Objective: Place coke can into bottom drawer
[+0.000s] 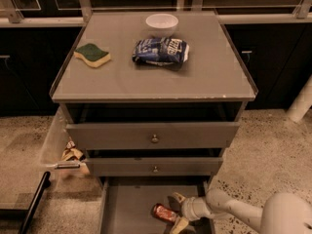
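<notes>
The coke can (162,212), red with a silver end, lies on its side on the floor of the pulled-out bottom drawer (127,208). My gripper (178,212) reaches into the drawer from the right, low over its floor. Its two pale fingers (176,199) stand spread on either side of the can's right end, with a gap between the upper one and the can. My white arm (234,212) runs off toward the lower right corner.
The two upper drawers (154,138) with round knobs sit slightly open above. On the cabinet top (214,72) are a blue-and-white snack bag (161,50), a white bowl (162,22) and a green sponge (92,54). Crumpled items (72,154) lie left of the cabinet.
</notes>
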Action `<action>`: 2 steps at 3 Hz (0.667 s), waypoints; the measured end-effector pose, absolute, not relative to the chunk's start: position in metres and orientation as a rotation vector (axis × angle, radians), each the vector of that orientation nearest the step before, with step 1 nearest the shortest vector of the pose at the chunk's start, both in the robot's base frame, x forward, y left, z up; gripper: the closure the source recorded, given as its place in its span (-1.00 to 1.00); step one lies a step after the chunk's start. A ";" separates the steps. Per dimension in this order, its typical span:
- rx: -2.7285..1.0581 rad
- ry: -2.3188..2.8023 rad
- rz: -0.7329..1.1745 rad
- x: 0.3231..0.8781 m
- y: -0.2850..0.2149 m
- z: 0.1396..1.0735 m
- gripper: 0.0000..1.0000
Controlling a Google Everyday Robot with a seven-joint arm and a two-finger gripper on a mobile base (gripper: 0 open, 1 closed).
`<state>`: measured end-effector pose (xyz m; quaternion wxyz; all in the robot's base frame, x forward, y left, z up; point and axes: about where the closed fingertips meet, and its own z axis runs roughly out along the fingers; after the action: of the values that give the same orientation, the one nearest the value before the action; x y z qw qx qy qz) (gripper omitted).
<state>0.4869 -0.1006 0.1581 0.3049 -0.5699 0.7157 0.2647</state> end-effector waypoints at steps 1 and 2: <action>-1.535 1.859 0.683 0.472 -0.109 0.192 -1.00; -1.592 1.834 0.622 0.454 -0.121 0.236 -1.00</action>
<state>0.4540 -0.1214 0.2357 0.3119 -0.6034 0.6950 0.2359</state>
